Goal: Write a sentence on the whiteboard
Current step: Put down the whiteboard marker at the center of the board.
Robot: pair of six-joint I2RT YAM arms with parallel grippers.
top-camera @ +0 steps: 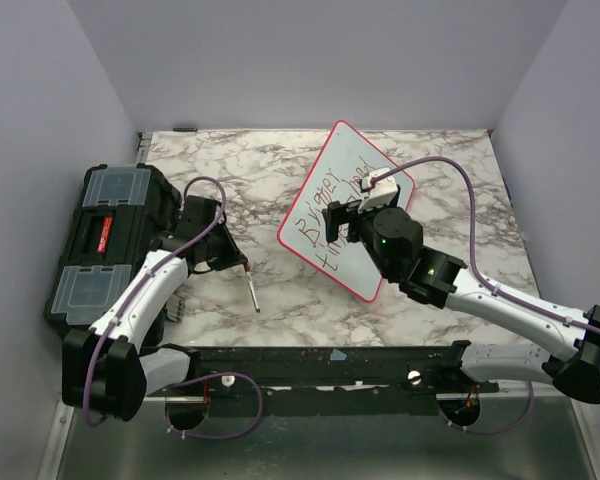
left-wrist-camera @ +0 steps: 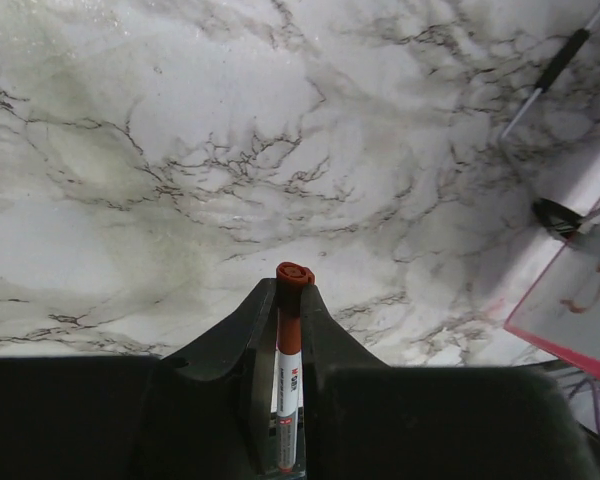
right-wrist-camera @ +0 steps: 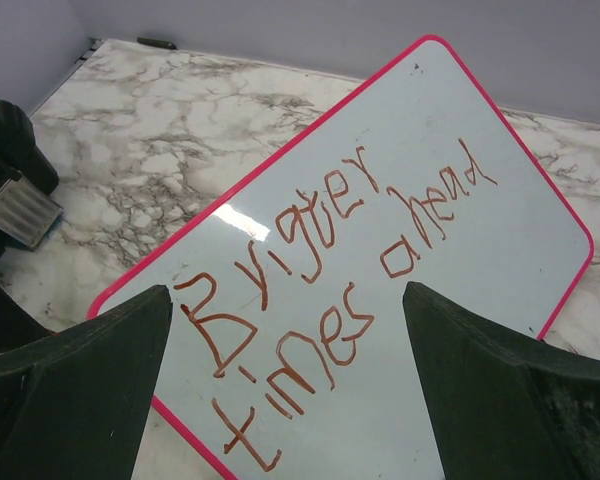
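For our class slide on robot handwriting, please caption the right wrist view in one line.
Open right pincer above the red-framed whiteboard, its reddish sentence reading roughly "Brigger times ahead".

Reddish-brown sentence [right-wrist-camera: 325, 300] covers the flat, skewed whiteboard [right-wrist-camera: 505, 265].

The top external camera looked steeply down from above the near edge, taking in the whole marble table [top-camera: 280, 180]. The left wrist camera faced the marble at close range, catching one whiteboard [left-wrist-camera: 580, 300] corner. The right wrist camera looked closely down on that whiteboard.
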